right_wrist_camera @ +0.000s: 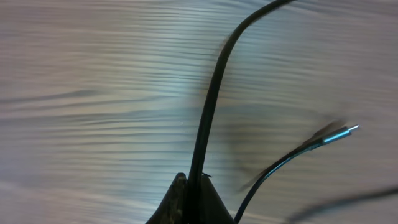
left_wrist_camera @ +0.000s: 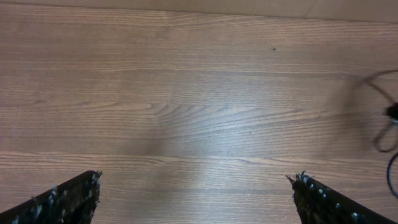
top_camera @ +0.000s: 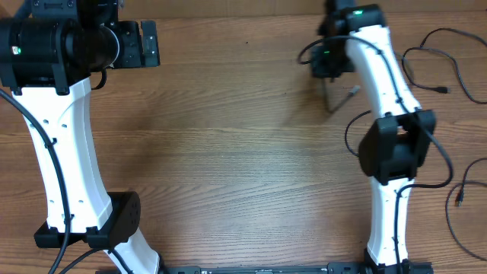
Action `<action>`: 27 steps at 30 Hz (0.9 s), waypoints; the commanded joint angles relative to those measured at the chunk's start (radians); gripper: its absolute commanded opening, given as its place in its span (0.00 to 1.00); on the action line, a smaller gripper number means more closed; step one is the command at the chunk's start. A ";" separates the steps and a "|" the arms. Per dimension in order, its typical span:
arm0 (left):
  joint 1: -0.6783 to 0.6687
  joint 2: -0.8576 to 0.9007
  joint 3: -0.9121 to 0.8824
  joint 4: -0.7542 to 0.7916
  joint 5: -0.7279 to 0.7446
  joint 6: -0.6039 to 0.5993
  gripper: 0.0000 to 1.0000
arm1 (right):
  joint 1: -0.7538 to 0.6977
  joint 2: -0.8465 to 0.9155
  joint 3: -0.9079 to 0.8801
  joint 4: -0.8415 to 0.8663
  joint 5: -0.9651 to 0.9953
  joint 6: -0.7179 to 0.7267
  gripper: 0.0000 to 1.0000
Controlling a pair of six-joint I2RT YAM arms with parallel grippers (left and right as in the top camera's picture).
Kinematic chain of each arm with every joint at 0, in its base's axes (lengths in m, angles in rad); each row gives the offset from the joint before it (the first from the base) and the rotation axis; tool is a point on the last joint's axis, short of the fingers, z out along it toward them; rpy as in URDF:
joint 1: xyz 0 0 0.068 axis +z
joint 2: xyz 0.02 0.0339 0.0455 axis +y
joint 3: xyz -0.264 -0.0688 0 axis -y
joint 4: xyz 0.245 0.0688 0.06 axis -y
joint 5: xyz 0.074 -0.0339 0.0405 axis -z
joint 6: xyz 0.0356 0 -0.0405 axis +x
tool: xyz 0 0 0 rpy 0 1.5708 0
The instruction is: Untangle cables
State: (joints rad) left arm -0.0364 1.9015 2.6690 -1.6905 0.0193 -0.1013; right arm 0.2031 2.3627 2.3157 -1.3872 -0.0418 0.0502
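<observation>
1. Clearly, the right gripper [right_wrist_camera: 191, 182] has its jaws clenched on a black cable [right_wrist_camera: 211, 106], bottom centre; a silver-tipped plug [right_wrist_camera: 339, 135] sits right of it;
2. the left gripper [left_wrist_camera: 194, 177] has its jaws released over the desk [left_wrist_camera: 186, 93]; more cables [top_camera: 442, 89] lie along the overhead's right edge.

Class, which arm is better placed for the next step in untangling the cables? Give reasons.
Right. Its gripper is shut on a cable, and the other cables lie on its side. The left gripper is open over bare table, well away from them.
</observation>
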 commanded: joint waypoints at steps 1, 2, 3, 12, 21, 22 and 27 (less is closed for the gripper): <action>0.003 0.008 -0.004 0.001 0.007 0.013 1.00 | 0.112 -0.029 0.006 0.030 -0.069 -0.026 0.04; 0.003 0.008 -0.004 0.001 0.007 0.013 0.99 | 0.135 -0.029 0.006 0.038 -0.069 -0.034 0.04; 0.003 0.008 -0.004 0.001 0.007 0.013 1.00 | 0.161 -0.029 0.006 0.044 -0.069 -0.056 0.04; 0.003 0.008 -0.004 0.001 0.007 0.012 1.00 | 0.164 -0.029 0.006 -0.075 0.277 0.046 0.04; 0.003 0.008 -0.004 0.002 0.007 0.012 1.00 | 0.036 -0.043 0.006 -0.307 0.423 0.285 0.04; 0.003 0.008 -0.004 0.001 0.007 0.012 1.00 | 0.036 -0.053 0.006 -0.307 0.430 0.299 0.04; 0.003 0.008 -0.004 0.001 0.007 0.012 1.00 | 0.037 -0.081 0.006 -0.307 0.516 0.351 0.04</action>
State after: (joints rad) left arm -0.0364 1.9015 2.6690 -1.6905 0.0193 -0.1013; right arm 0.2195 2.3543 2.3157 -1.6955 0.3859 0.3378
